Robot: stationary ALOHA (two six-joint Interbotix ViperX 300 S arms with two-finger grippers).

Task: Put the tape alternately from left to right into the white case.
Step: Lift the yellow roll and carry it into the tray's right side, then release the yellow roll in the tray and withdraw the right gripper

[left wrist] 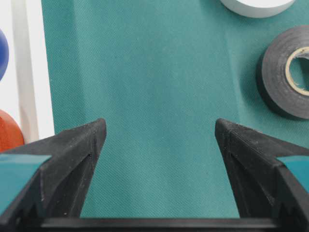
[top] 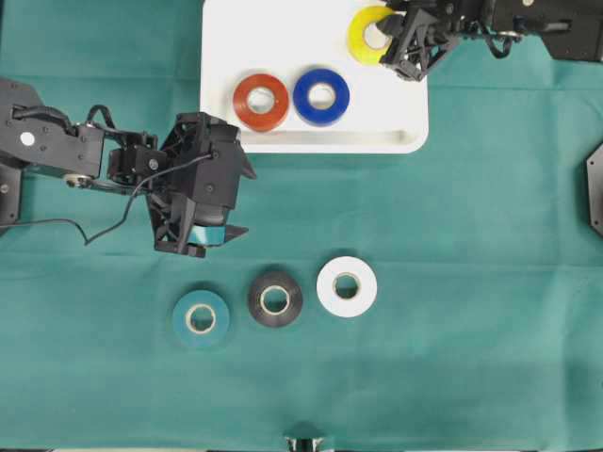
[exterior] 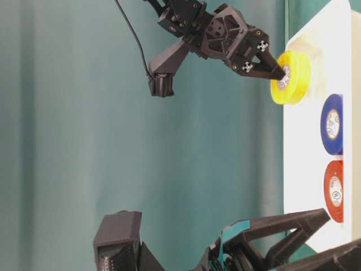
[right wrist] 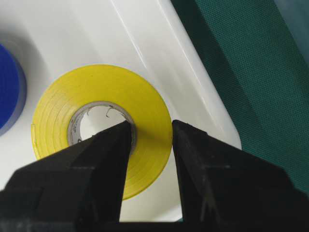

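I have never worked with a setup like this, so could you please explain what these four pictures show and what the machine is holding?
These are two black robot arms on a green cloth. One picture looks down from above, one looks from table level, and two come from cameras on the wrists. The right gripper pinches the wall of a yellow tape roll, one finger through its hole, above the white case. An orange-red roll and a blue roll already lie in that case. The left gripper is open and empty. On the cloth lie a teal roll, a black roll and a white roll.
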